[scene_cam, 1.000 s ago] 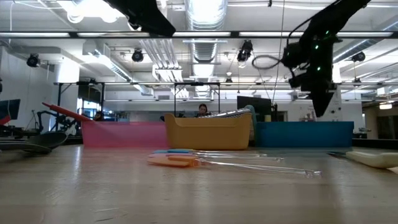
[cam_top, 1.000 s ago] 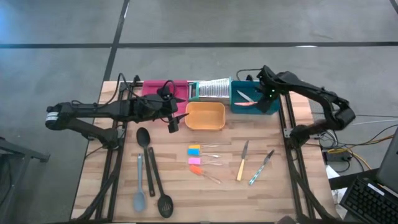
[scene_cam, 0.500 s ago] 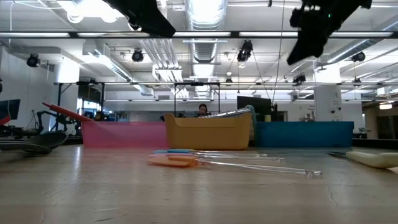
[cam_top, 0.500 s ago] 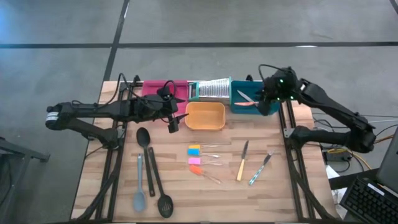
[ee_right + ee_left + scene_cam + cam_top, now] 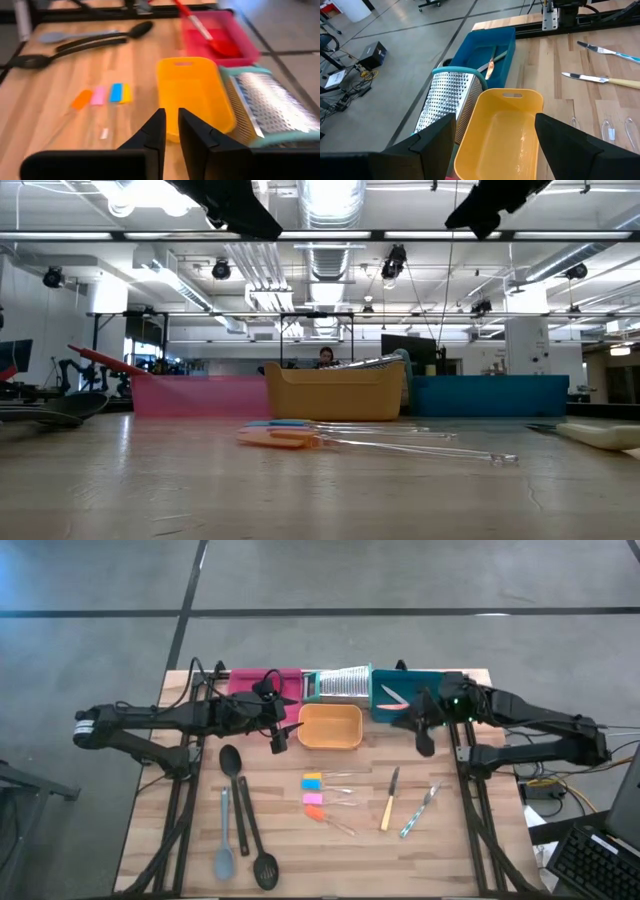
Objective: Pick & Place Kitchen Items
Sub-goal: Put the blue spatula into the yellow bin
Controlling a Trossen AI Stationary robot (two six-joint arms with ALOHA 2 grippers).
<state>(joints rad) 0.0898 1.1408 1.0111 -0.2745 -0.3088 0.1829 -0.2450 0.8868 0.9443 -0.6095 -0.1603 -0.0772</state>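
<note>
Yellow-handled knife (image 5: 389, 800) lies lengthwise near-to-far, blade pointing far; right gripper (image 5: 424, 743) seems nearly closed, empty; left gripper (image 5: 279, 737) partly open

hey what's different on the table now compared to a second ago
The right tool drew back from over the teal tray toward the table's middle, its fingers closing with nothing between them. The left tool stayed open beside the orange tray. The loose utensils did not move.

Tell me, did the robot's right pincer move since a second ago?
Yes. The right pincer was over the teal tray earlier; now it has pulled off it toward the front, over the bare table beside the tray.
</note>
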